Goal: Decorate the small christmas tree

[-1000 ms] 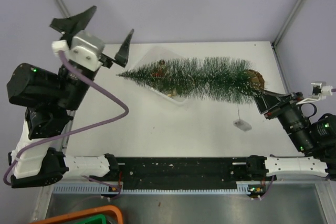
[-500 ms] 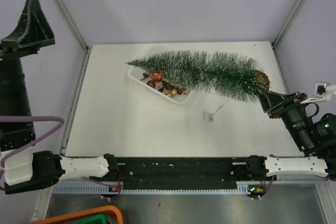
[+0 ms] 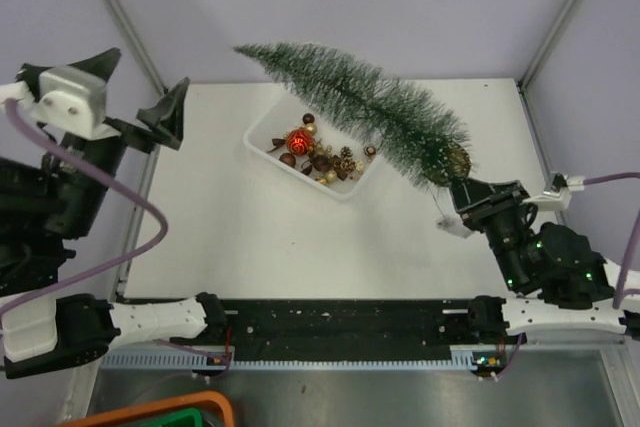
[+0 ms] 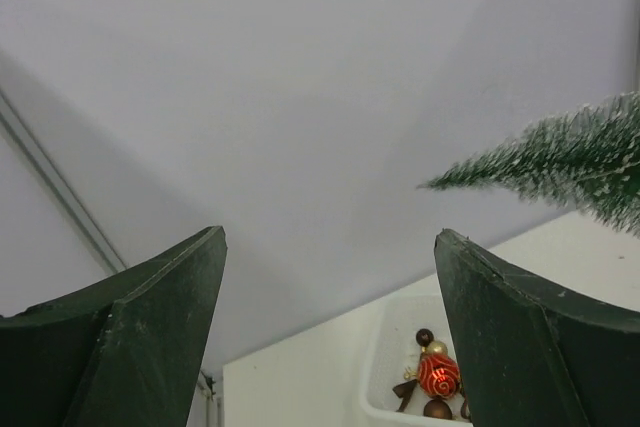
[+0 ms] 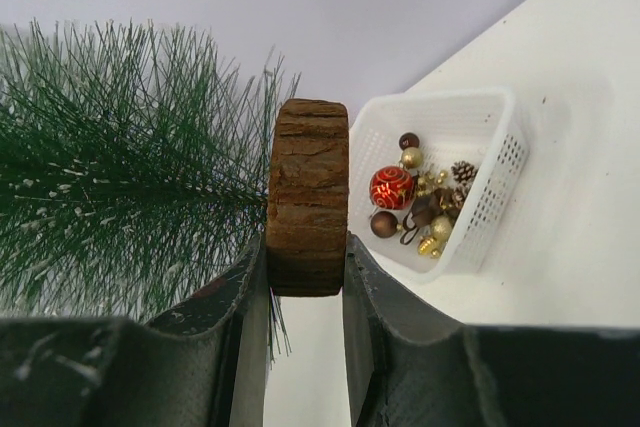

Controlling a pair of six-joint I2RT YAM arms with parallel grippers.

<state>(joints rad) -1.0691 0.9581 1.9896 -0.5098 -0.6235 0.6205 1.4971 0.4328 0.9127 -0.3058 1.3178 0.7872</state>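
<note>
While the wooden disc base of the small christmas tree is clamped edge-on between the two fingers of the right gripper, the tree is held raised and tilted, its tip pointed away from that gripper toward the far left. In the wrist view, frosted green bristles are seen spreading from the disc on the gripper's left side. A white tray is set ahead of the right gripper's fingers and to their right. A red bauble, brown and gold balls and small pinecones are held in it. The left gripper is raised at the table's left edge, its fingers spread wide with nothing between them. The tray and the tree's tip are seen ahead of it, toward its right finger.
</note>
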